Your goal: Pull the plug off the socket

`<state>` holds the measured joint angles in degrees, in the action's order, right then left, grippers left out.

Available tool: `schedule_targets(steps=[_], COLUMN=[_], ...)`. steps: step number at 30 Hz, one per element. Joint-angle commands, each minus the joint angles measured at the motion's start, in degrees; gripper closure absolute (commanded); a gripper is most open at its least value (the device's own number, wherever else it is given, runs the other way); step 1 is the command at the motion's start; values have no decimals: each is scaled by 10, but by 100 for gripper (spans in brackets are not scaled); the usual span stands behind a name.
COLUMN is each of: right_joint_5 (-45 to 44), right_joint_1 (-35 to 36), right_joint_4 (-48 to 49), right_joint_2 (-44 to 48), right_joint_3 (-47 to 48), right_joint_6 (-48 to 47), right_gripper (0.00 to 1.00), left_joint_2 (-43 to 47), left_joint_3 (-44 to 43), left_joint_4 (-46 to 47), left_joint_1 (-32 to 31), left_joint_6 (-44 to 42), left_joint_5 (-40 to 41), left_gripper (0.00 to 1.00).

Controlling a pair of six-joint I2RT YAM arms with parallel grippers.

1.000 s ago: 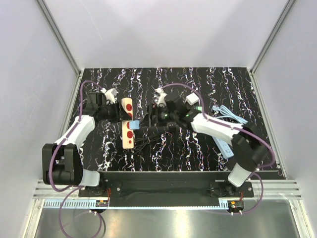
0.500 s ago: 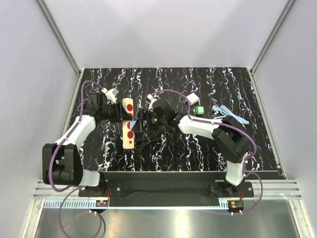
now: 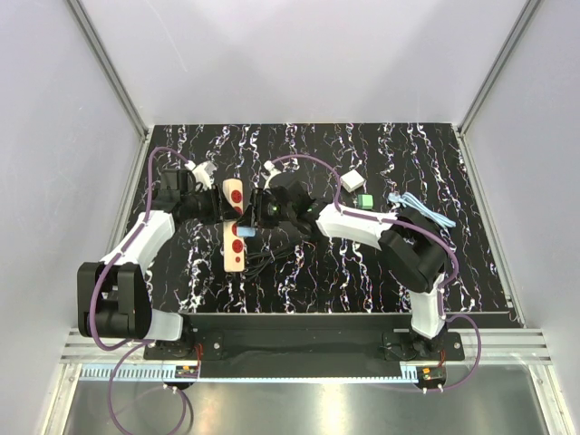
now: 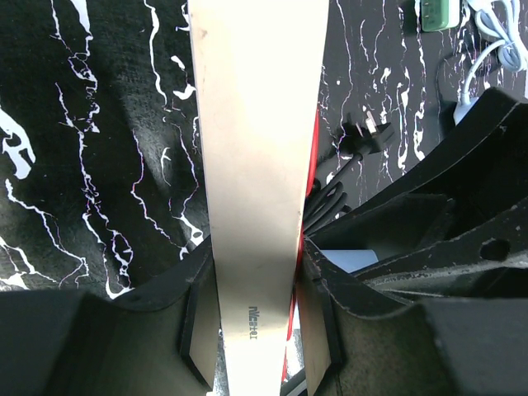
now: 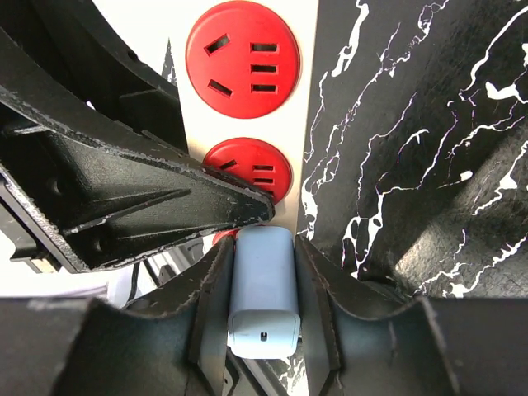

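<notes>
The socket, a narrow beige power strip (image 3: 236, 252) with red round outlets (image 5: 243, 49), lies left of centre on the black mat. My left gripper (image 3: 220, 209) is shut across its middle, with the strip's beige side (image 4: 256, 165) filling the space between the fingers (image 4: 198, 330). The plug (image 5: 262, 289), a small pale white-blue cube adapter, sits in a red outlet on the strip. It shows as a pale speck in the top view (image 3: 246, 232). My right gripper (image 3: 251, 225) is shut on it, one finger on each side (image 5: 213, 297).
The strip's black cord (image 3: 272, 256) loops on the mat to its right, with black plug prongs (image 4: 367, 136) nearby. A white cube adapter (image 3: 352, 180), a green block (image 3: 364, 201) and a light blue cord (image 3: 419, 211) lie at the right. White walls enclose the mat.
My right arm has swung left across the mat to the strip, and its gripper now sits around the plug. The left gripper and the strip have not moved.
</notes>
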<state>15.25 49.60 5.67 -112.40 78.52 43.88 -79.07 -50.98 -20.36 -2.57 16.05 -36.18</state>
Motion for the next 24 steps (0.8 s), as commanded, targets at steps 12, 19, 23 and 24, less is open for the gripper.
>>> schedule_targets(steps=[12,19,23,24], right_joint_5=[-31,-27,-36,-39], right_joint_1=[20,21,22,22], right_joint_4=[-19,-29,-29,-29], right_joint_2=[31,24,37,39], right_joint_3=[-25,-11,-23,-27], right_joint_6=[2,6,18,23], right_gripper=[50,88,100,100], left_joint_2=[12,13,12,11], left_joint_3=[-7,-5,-5,-7], left_joint_4=[36,36,33,31], left_joint_1=[-2,-2,-2,-3], left_joint_6=[2,2,-1,-3], left_joint_5=[-26,-20,-9,-5], left_gripper=[100,100,100,100])
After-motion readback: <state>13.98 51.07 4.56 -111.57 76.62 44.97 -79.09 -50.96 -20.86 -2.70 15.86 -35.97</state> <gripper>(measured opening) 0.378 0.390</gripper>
